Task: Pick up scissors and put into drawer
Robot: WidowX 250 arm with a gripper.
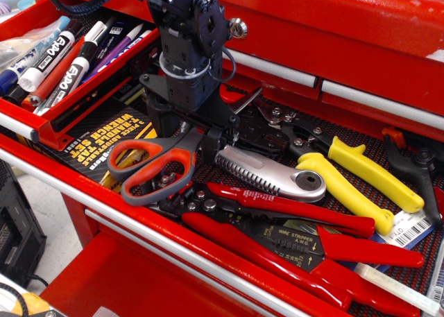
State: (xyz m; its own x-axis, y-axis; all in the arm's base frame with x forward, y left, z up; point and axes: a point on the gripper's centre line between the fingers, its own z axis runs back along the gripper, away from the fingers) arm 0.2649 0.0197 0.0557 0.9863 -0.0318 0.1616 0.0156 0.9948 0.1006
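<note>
Two fingers of my pincer (186, 128) stood open astride the scissors (154, 166) near their pivot, the scissors lying at the wide tray's left, the drawer (43, 126) far left.

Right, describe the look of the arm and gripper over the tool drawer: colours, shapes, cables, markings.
The arm is matte black, built from blocky, angular housings with a round collar section above the gripper. Thin black cables loop around the wrist. The gripper is black too, with a wide flat base plate and two short dark fingers. No readable markings show.
</note>
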